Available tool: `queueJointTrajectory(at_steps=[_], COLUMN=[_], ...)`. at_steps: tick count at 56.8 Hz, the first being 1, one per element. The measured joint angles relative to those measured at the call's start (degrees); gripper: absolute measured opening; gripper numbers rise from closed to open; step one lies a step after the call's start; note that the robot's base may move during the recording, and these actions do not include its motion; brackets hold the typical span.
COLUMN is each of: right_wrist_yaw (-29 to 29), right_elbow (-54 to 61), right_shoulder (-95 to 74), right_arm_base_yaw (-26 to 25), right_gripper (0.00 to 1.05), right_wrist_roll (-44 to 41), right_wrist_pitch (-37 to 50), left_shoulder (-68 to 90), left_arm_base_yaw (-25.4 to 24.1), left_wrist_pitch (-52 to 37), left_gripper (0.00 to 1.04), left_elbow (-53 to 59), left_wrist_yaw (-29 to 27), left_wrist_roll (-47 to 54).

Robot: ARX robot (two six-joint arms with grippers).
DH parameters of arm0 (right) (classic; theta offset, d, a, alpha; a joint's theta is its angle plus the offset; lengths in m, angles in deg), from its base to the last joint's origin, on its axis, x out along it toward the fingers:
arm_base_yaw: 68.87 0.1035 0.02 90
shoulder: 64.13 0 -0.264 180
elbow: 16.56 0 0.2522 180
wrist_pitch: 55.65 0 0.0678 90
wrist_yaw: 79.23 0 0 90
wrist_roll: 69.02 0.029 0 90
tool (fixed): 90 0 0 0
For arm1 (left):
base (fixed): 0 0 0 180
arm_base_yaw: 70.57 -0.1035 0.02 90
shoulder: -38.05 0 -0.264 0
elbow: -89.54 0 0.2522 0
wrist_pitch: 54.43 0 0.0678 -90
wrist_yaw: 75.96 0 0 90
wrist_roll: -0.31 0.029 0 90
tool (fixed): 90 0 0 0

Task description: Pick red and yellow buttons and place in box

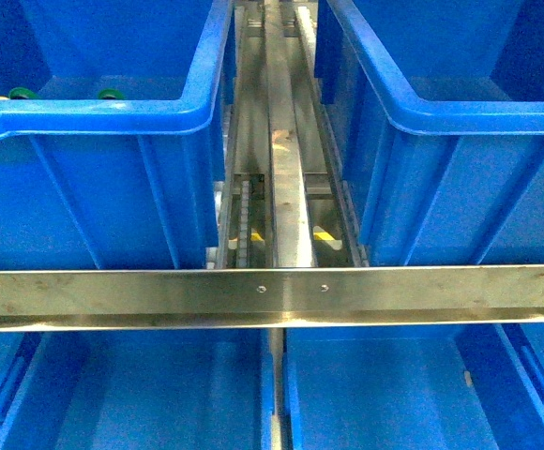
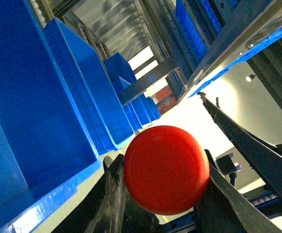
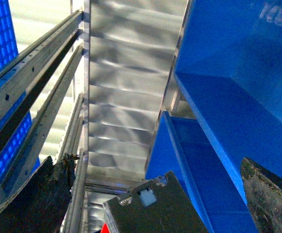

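The left jaws grip the round, domed red plastic button (image 2: 166, 170) between them, the right jaws gape wide and empty, and two green rings (image 1: 110, 94) show at ten o'clock inside a blue plastic crate (image 1: 94, 114).

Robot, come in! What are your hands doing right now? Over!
Left gripper shut on red button. Right gripper open, empty. Blue crates close alongside; no contact seen.
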Motion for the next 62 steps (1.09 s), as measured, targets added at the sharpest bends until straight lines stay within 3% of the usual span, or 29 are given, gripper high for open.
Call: queueJointTrajectory(at_steps=[20, 38, 60, 62], right_wrist_yaw=[1.2, -0.7, -0.7, -0.7], right_elbow=[0.1, 1.2, 1.6, 1.6], right_shoulder=[1.7, 3.0, 3.0, 3.0], right_arm_base_yaw=[-2.3, -6.2, -9.0, -9.0], right_gripper=[0.42, 0.39, 0.38, 0.38], right_wrist_roll=[-2.1, -1.9, -2.2, -2.2], right_wrist_pitch=[-3.1, -4.2, -3.6, -3.5], left_shoulder=[3.0, 4.8, 3.7, 2.8], left_arm_base_yaw=[1.2, 2.4, 0.8, 0.3], left_wrist_pitch=[0.5, 1.3, 1.3, 1.3], left_gripper=[0.33, 0.33, 0.98, 0.98], left_elbow=[-2.5, -3.9, -2.5, -1.7], left_wrist_yaw=[-0.3, -1.5, -6.0, -6.8], left_wrist_roll=[-0.2, -1.4, 1.4, 2.3])
